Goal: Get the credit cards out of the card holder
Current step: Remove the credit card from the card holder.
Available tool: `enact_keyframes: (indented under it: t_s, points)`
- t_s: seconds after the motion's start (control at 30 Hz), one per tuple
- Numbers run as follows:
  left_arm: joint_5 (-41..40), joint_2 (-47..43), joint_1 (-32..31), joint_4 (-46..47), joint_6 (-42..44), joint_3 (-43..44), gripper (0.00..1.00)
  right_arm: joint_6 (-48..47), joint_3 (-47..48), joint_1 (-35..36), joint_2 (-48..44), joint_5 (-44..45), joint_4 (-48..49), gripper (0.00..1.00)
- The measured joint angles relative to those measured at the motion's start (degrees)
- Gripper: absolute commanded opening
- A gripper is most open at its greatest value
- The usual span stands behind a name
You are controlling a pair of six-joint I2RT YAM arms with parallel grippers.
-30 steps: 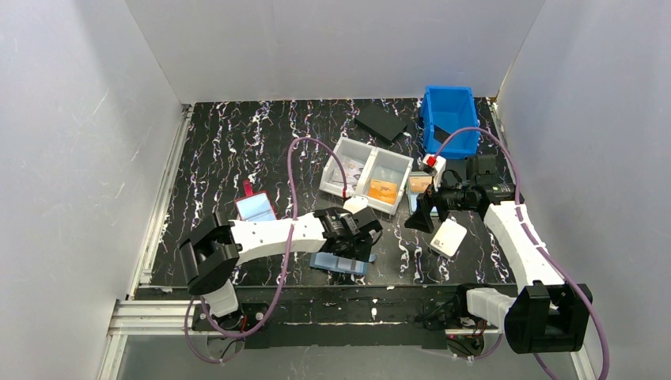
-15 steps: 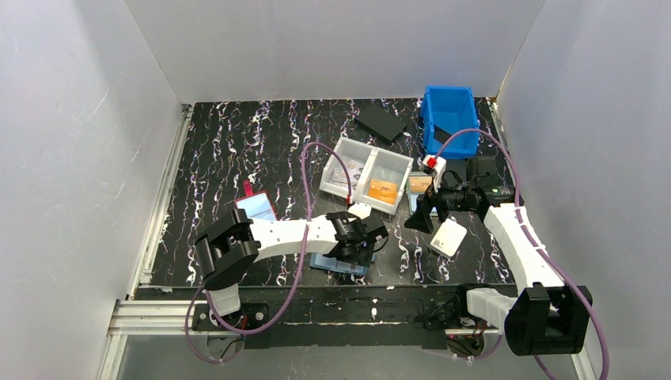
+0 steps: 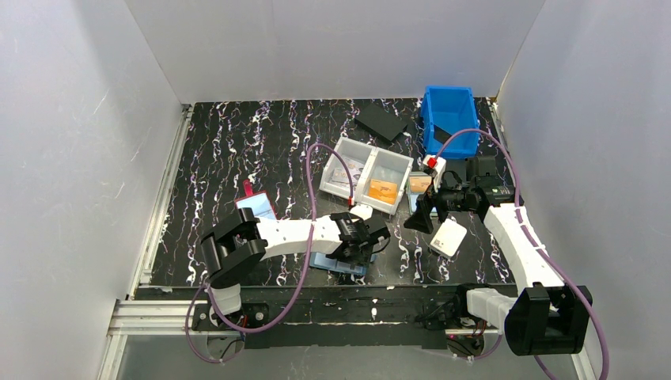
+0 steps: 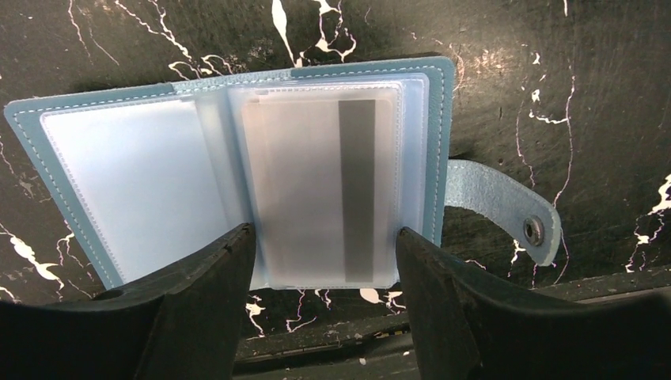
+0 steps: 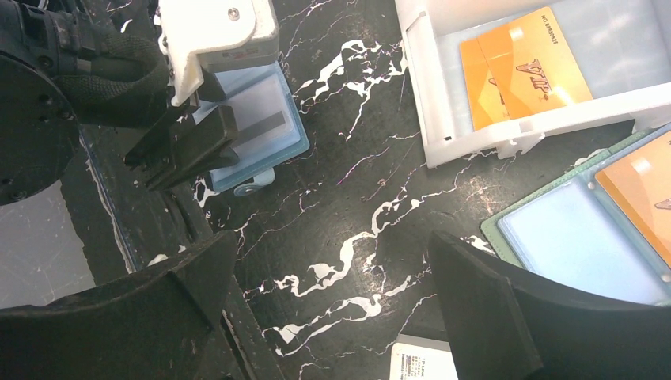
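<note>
The light-blue card holder [image 4: 158, 170] lies open near the table's front edge, also in the top view [image 3: 339, 263] and the right wrist view [image 5: 265, 142]. Its right clear pocket holds a pale grey credit card [image 4: 316, 190] with a dark stripe; its snap tab [image 4: 506, 207] sticks out to the right. My left gripper [image 4: 324, 249] is open, its fingers straddling that pocket's near edge from just above; I cannot tell whether they touch it. My right gripper [image 5: 328, 273] is open and empty above bare table, well right of the holder.
A clear two-compartment tray [image 3: 365, 175] holds orange cards [image 5: 522, 75]. A teal holder with an orange card [image 5: 601, 222] lies right of it. A white box [image 3: 448, 237], a red-edged holder [image 3: 257, 208], a blue bin [image 3: 449, 120] and a black panel [image 3: 381, 121] stand around.
My left arm has lowered a little over the card holder. The right arm has not moved.
</note>
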Motion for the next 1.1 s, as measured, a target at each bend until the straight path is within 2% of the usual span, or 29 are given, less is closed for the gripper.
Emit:
enact_keyframes:
  t_s: [0.17,0.4,0.57,0.87,1.1]
  points:
    - [0.13,0.72,0.0,0.24,-0.44,0.22,0.52,0.0,0.0,0.0,0.0,0.0,0.0,1.0]
    - [0.02,0.7,-0.02,0.66,-0.15,0.35,0.45,0.15,0.0,0.0,0.0,-0.02,0.0,1.0]
    - [0.15,0.48,-0.15,1.38,0.79,0.2,0.33,0.15,0.0,0.0,0.0,-0.04,-0.02,1.0]
    - [2.32,-2.32,-0.07,4.55,2.89,-2.91,0.22,0.15,0.0,0.0,0.02,-0.66,-0.11,1.0]
    - [4.09,-3.3,0.61,5.44,3.32,-3.93,0.1,0.13,0.0,0.0,0.04,-1.38,-0.22,1.0]
